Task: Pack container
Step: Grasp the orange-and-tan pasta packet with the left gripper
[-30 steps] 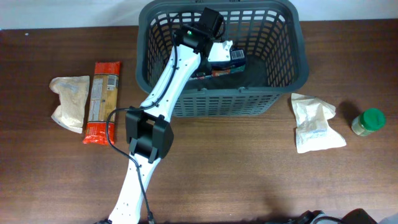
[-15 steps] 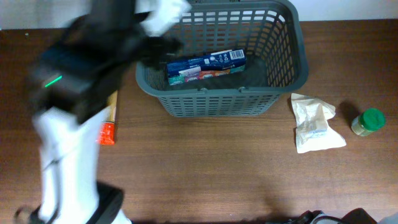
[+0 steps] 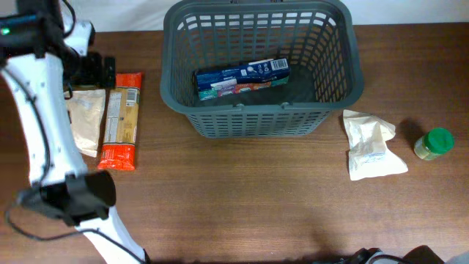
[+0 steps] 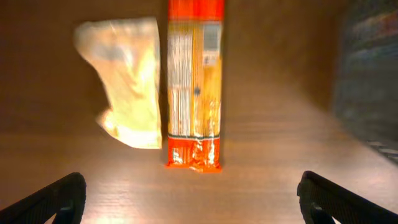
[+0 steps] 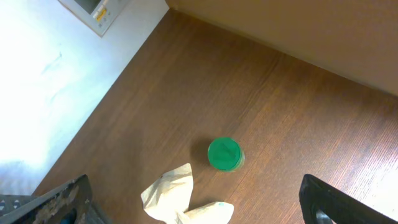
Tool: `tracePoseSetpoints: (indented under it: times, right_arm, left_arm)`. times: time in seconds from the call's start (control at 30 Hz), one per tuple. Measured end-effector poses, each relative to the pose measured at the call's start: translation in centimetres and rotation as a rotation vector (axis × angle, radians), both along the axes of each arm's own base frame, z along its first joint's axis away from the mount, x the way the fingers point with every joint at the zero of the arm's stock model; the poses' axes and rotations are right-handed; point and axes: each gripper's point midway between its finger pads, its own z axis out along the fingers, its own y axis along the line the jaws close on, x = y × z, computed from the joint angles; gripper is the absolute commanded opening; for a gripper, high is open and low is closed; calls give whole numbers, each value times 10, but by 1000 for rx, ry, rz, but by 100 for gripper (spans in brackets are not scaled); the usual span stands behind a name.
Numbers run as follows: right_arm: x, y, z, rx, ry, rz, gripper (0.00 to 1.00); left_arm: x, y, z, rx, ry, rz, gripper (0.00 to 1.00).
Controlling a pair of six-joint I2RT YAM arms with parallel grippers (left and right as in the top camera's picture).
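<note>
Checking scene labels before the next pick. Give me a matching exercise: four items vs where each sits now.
Items:
1 blue box
2 orange packet
3 green-lidded jar
4 white pouch

Places:
A farthest right of all
B inside the basket
C left of the basket, beside a beige pouch
D between the basket and the jar

Pairs: 1-B, 2-C, 3-A, 4-D

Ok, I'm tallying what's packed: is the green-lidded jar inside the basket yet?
No, the green-lidded jar stands on the table, well apart from the basket.
</note>
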Motion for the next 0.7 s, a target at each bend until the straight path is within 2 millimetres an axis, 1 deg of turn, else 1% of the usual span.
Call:
tracePoseSetpoints:
  times: [0.1, 0.17, 0.2, 0.23, 0.27, 0.33, 0.37, 0.57, 0.63, 0.7]
  right_arm:
    - [0, 0, 0, 0, 0, 0, 99]
    - [0, 0, 0, 0, 0, -1, 99]
    - [0, 0, 0, 1, 0, -1, 99]
    - [0, 0, 0, 0, 0, -1, 99]
    - [0, 0, 0, 0, 0, 0, 99]
    - [0, 0, 0, 0, 0, 0, 99]
    - [0, 0, 0, 1, 0, 0, 99]
    - [0, 0, 0, 0, 0, 0, 99]
    - [0, 0, 0, 1, 0, -1, 99]
    - [0, 0, 0, 0, 0, 0, 99]
  left_arm:
    - [9, 9, -55, -23, 111, 12, 100]
    - [12, 11, -85, -34, 166, 8, 100]
    - [14, 12, -103, -40, 196, 1, 100]
    - [14, 12, -111, -42, 209, 1, 100]
    - [14, 11, -128, -50, 243, -3, 100]
    - [18, 12, -152, -56, 267, -5, 100]
    - [21, 13, -162, -56, 272, -6, 100]
    - [25, 14, -200, -67, 322, -11, 99]
    - [22, 13, -217, -75, 360, -21, 97]
    - [20, 13, -229, -82, 390, -27, 97]
